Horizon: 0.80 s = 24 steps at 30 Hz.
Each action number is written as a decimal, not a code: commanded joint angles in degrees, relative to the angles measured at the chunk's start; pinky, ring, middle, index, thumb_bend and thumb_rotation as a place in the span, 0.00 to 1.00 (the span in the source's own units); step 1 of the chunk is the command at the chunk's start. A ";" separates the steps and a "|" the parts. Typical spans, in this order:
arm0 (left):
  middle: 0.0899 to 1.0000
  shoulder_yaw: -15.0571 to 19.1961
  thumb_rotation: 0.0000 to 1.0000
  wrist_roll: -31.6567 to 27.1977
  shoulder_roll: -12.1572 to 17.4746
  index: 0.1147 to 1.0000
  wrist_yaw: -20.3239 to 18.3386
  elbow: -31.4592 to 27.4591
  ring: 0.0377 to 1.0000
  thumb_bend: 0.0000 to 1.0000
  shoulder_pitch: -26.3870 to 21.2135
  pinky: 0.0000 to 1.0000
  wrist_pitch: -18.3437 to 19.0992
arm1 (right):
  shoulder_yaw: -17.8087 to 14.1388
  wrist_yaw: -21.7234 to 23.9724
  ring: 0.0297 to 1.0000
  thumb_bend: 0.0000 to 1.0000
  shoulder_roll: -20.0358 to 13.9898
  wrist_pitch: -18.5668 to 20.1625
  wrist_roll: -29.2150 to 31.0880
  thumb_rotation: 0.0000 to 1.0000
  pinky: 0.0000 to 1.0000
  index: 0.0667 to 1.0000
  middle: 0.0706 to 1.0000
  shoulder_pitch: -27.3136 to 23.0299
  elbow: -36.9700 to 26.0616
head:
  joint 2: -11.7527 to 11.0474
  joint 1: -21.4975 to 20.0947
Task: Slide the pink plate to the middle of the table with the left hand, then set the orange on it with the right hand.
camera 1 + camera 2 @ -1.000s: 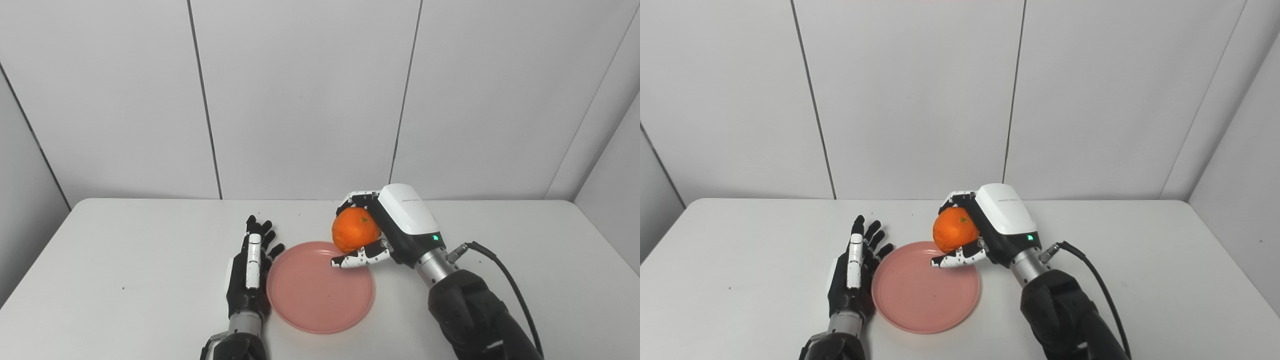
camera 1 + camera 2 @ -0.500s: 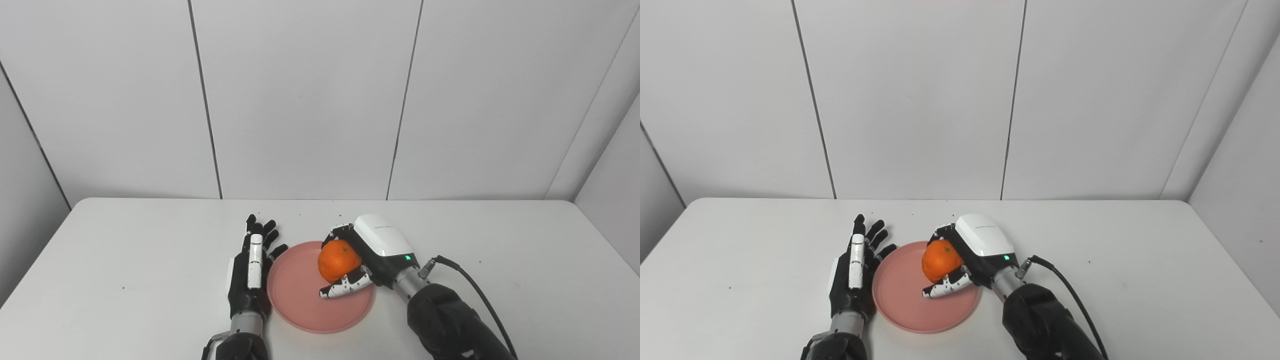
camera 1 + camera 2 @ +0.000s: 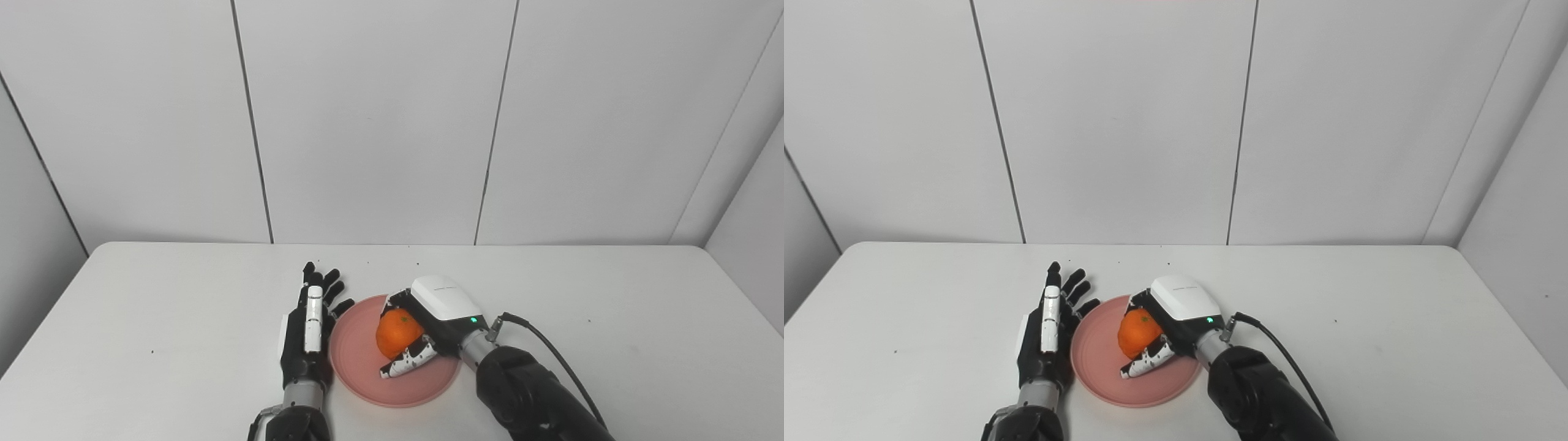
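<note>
1. The right hand (image 3: 422, 334) is wrapped around the orange (image 3: 398, 332), low over the pink plate (image 3: 361, 355); I can't tell whether the fruit is resting on the plate yet.
2. The left hand (image 3: 309, 324) rests on its edge on the table (image 3: 153, 306), fingers spread and holding nothing, pressed against the plate's left rim.
3. The plate sits roughly mid-table, so what remains looks like letting go of the fruit.
4. If the fingers open while the orange is above the surface, it could drop and roll; the rim looks shallow, so it may not stop it.
5. The thumb curls under the fruit and could drag it along as the hand pulls away.
</note>
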 commanded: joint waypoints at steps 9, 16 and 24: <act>0.86 -0.53 0.90 0.67 -1.32 1.00 0.83 -0.04 0.87 0.58 -1.35 0.72 -0.38 | 0.32 -0.03 0.24 0.51 -0.63 -2.38 -0.15 0.16 0.20 0.46 0.31 -2.29 -1.96 | 0.08 -0.01; 0.86 -0.75 0.91 1.12 -1.23 1.00 1.32 -0.11 0.88 0.58 -1.34 0.82 -0.29 | 0.43 0.62 0.43 0.71 -1.66 -2.69 -0.22 0.49 0.36 0.57 0.49 -2.29 -3.33 | -0.13 -0.17; 0.87 -0.72 0.92 1.06 -1.15 1.00 1.03 0.11 0.90 0.58 -1.04 0.82 -0.60 | -0.27 0.56 0.67 0.86 -2.76 -4.85 1.50 0.76 0.61 0.68 0.70 -1.80 -4.17 | -0.81 -0.10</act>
